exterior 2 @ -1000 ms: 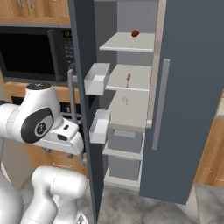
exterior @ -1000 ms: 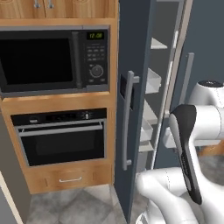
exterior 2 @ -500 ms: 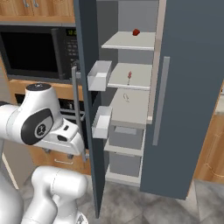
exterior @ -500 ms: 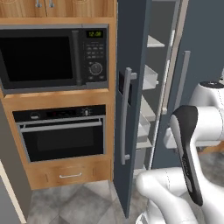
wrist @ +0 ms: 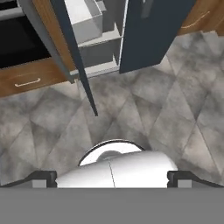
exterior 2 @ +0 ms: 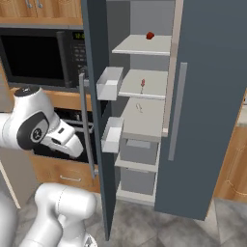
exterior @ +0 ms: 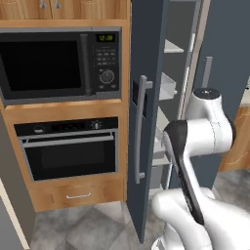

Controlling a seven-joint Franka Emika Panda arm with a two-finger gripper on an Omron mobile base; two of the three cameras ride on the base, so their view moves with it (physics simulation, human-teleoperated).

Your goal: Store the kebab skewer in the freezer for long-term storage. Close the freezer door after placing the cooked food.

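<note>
The tall slate-grey freezer door (exterior 2: pixel 94 96) stands ajar, its white bins (exterior 2: pixel 110 83) jutting rightward into the gap; open room remains above the whitish shelves (exterior 2: pixel 143 118) beyond.

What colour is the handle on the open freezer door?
Grey, a long bar handle on the dark slate-grey freezer door; clearest in the left base view.

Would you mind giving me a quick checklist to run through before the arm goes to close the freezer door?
1. Kebab skewer on a freezer shelf: ok.
2. Gripper empty and open: ok.
3. Freezer door shut: not ok, it stands open.
4. Door's bar handle free of obstruction: ok.
5. Nothing sticking out past the shelf edges: ok.
6. Gripper near the door: not ok, it points at the floor.
</note>
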